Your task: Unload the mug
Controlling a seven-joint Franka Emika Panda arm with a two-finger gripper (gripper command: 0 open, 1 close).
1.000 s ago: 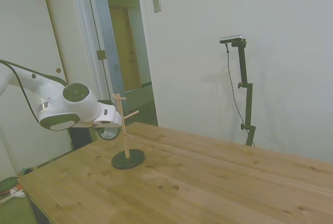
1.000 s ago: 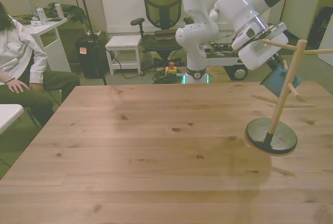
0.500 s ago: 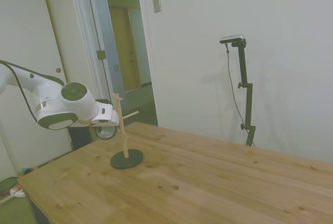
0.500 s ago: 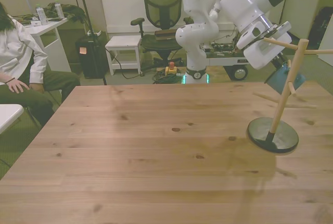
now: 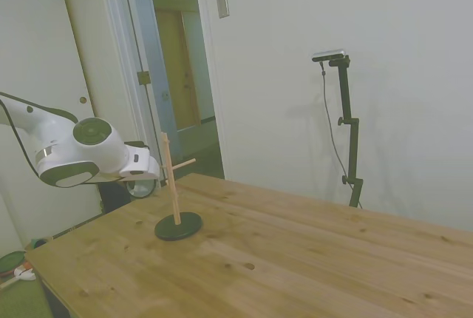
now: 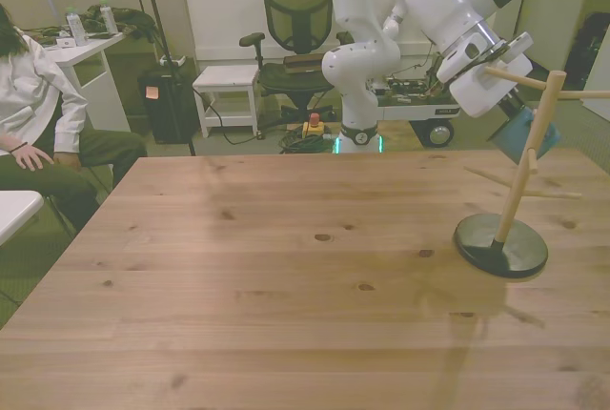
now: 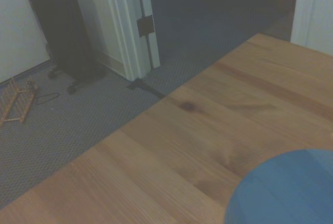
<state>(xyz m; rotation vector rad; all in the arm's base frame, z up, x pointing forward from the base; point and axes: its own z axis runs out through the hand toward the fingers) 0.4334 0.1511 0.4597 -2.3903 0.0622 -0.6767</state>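
Observation:
The blue-teal mug [image 6: 513,135] hangs just below the white hand, right against the upright of the wooden peg rack [image 6: 519,189], above the table's far corner on the front view's right. My gripper [image 6: 513,116] is shut on the mug from above; its fingers are mostly hidden behind the hand and the mug. In the side view the mug [image 5: 138,188] sits left of the rack's post [image 5: 172,185], under the gripper [image 5: 144,179]. I cannot tell whether a peg is still in the handle. The wrist view shows the mug [image 7: 285,188] as a blue disc over the wood.
The rack's dark round base [image 6: 501,246] stands near the table edge [image 5: 96,218], with floor beyond. A person [image 6: 33,114] sits off the front view's left. An office chair [image 6: 295,10] and a stool are behind the table.
The hand and mug have drawn back and slightly up, away from the rack's post. The rack's base has slid a little the same way.

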